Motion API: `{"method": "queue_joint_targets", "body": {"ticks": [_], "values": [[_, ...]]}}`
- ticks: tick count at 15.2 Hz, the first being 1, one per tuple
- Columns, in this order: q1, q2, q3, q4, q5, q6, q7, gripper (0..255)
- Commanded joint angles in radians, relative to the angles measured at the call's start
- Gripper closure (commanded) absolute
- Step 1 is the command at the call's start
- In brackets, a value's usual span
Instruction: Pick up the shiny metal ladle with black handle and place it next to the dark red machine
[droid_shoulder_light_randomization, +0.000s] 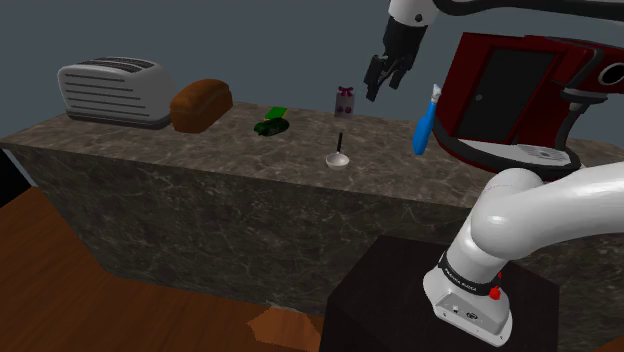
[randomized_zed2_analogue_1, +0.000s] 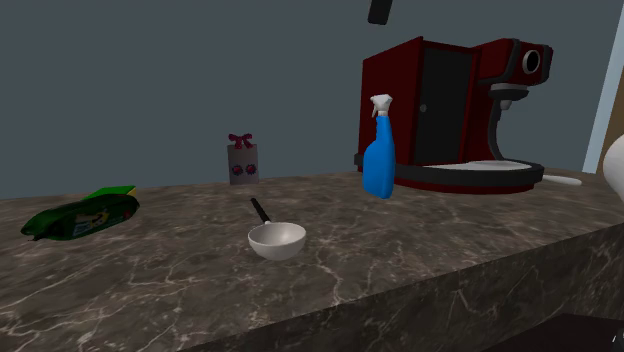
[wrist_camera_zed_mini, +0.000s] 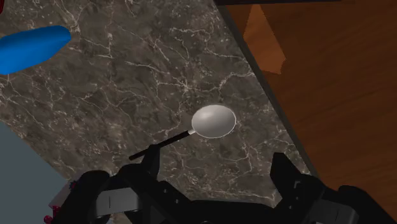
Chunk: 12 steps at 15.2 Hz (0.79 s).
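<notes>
The ladle (droid_shoulder_light_randomization: 338, 156) lies on the dark marble counter (droid_shoulder_light_randomization: 200, 190), its pale metal bowl (randomized_zed2_analogue_1: 277, 240) toward the front edge and its thin black handle (randomized_zed2_analogue_1: 261, 211) pointing back. In the wrist view the ladle (wrist_camera_zed_mini: 213, 121) sits well below my gripper (wrist_camera_zed_mini: 216, 175), whose fingers stand apart with nothing between them. My open gripper (droid_shoulder_light_randomization: 383, 88) hangs high above the counter, up and to the shoulder view's right of the ladle. The dark red machine (droid_shoulder_light_randomization: 510, 95) stands at the counter's right end, also seen as the machine (randomized_zed2_analogue_1: 450, 110) from the second exterior view.
A blue spray bottle (droid_shoulder_light_randomization: 424, 125) stands just in front of the machine's left side. A small grey box with a bow (droid_shoulder_light_randomization: 345, 98), a green bag (droid_shoulder_light_randomization: 271, 123), a brown loaf (droid_shoulder_light_randomization: 201, 103) and a toaster (droid_shoulder_light_randomization: 115, 92) line the back. Wooden floor (wrist_camera_zed_mini: 337, 76) lies beyond the counter's edge.
</notes>
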Motion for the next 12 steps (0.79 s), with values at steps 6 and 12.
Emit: {"method": "queue_joint_targets", "body": {"ticks": [6,12], "values": [[-0.065,0.119,0.005,-0.046,0.022,0.149,0.155,0],[-0.137,0.286,0.006,-0.069,0.046,0.322,0.332,0]]}}
